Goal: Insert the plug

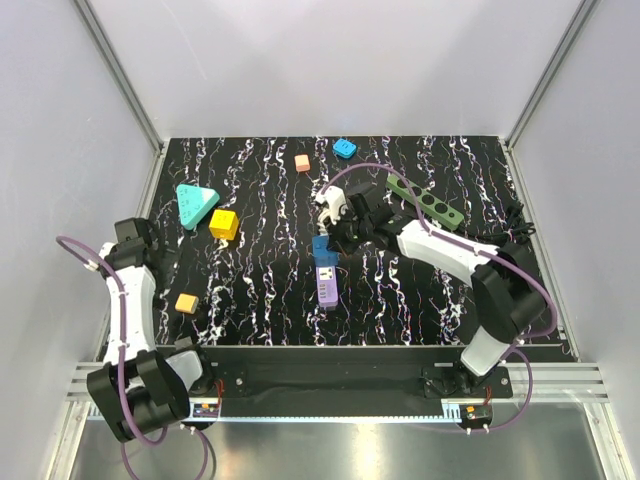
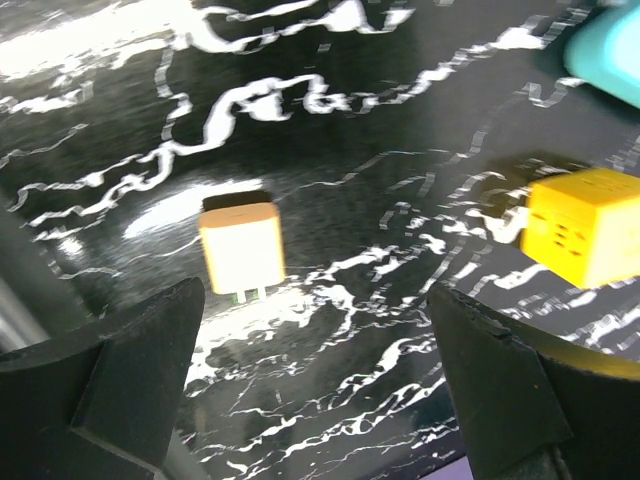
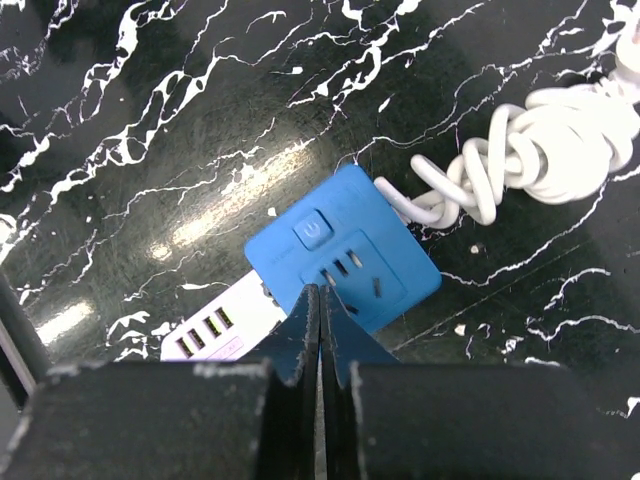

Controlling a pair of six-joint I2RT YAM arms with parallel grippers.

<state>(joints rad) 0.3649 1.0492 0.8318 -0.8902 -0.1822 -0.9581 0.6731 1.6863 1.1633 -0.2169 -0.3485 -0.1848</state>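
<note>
A blue socket cube (image 3: 343, 250) with a power button and a white coiled cable (image 3: 540, 145) lies against the end of a white and purple USB strip (image 3: 222, 325). My right gripper (image 3: 320, 297) is shut and empty, its tips just over the cube's socket face. In the top view the right gripper (image 1: 338, 236) sits above the cube (image 1: 324, 249) and strip (image 1: 327, 286). My left gripper (image 2: 320, 400) is open and empty above bare table. A small orange plug (image 2: 240, 245) with prongs lies just ahead of it, also seen in the top view (image 1: 186, 303).
A yellow cube (image 1: 224, 224) and a teal triangle (image 1: 196, 203) lie at the left. A green power strip (image 1: 425, 203) lies at the back right. A small orange block (image 1: 302, 162) and a blue block (image 1: 345, 148) sit at the back. Walls enclose the table.
</note>
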